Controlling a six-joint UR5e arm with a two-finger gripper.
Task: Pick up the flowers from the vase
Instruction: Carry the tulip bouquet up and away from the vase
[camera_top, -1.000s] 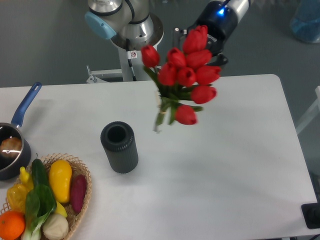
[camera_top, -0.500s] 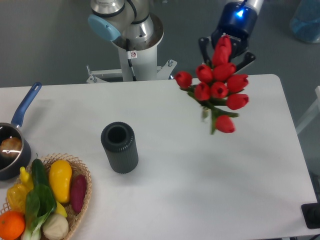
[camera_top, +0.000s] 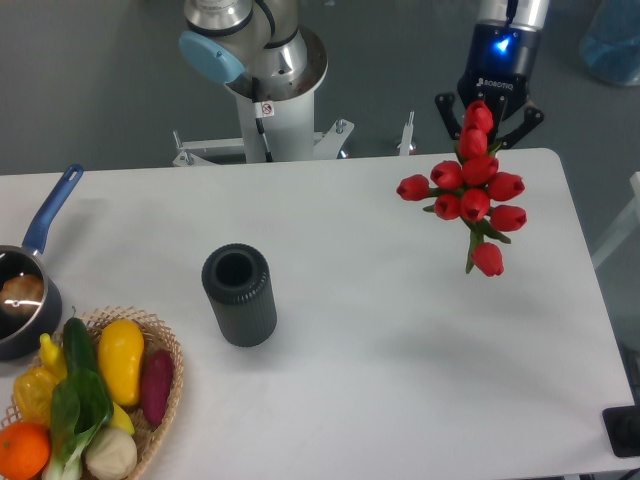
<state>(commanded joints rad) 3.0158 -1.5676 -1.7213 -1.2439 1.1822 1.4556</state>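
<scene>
The gripper (camera_top: 489, 112) hangs over the table's (camera_top: 400, 380) far right edge, jaws clamped on the red tulips (camera_top: 470, 195), which hang in the air near the right rim, well apart from the ribbed grey vase (camera_top: 239, 295). Bare tabletop lies between them; the saucepan (camera_top: 25, 290) and vegetable basket (camera_top: 165, 360) crowd the left corner

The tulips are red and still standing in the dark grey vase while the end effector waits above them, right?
Not quite. The tulips are red, but they are out of the vase, whose mouth is empty. The end effector holds them in the air over the table's right side, as the fixed camera view shows.
</scene>
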